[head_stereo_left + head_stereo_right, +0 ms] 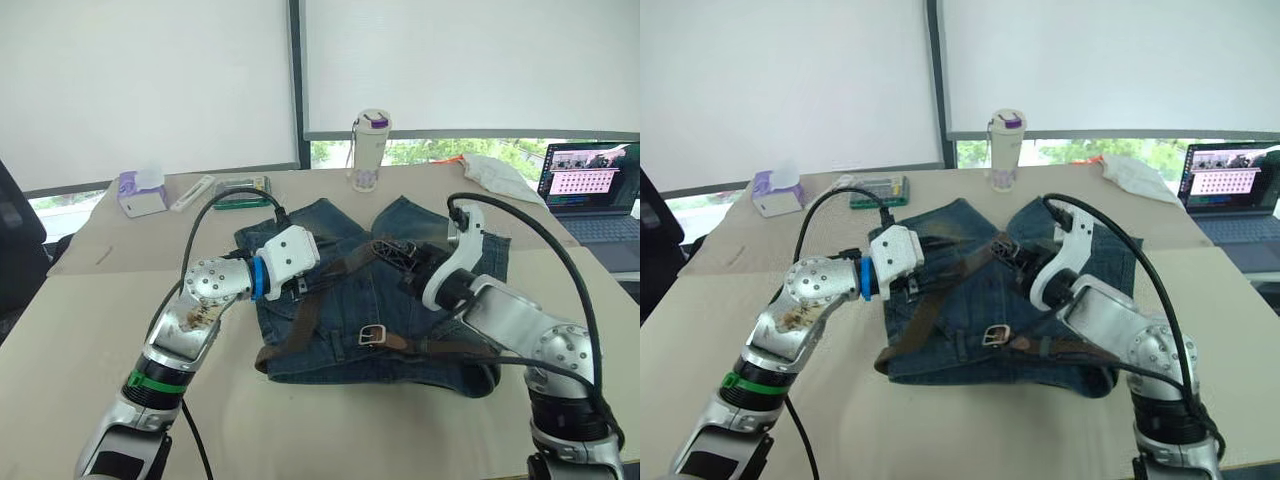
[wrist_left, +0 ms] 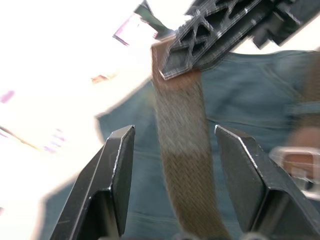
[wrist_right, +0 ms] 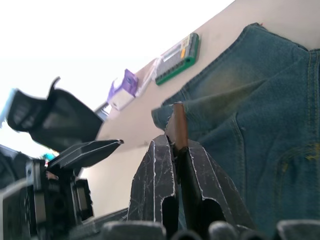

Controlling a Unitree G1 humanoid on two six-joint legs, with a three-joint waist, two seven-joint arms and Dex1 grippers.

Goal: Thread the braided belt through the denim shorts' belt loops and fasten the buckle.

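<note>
A wide beige table (image 1: pixel 90 330) carries everything. Blue denim shorts (image 1: pixel 330 300) lie flat near its middle. Along the far edge stand a pale tumbler with a purple lid (image 1: pixel 369 150), a lilac tissue box (image 1: pixel 141 193), a white flat bar (image 1: pixel 192 192) and a green-edged case (image 1: pixel 240 191). Crumpled white cloth (image 1: pixel 498 176) and an open laptop (image 1: pixel 590 190) sit toward the far right corner.

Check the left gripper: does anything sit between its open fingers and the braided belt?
Nothing visible does. The left gripper is open, and the braided belt runs bare between its fingers, above the denim shorts. The right gripper pinches the strap further along.
</note>
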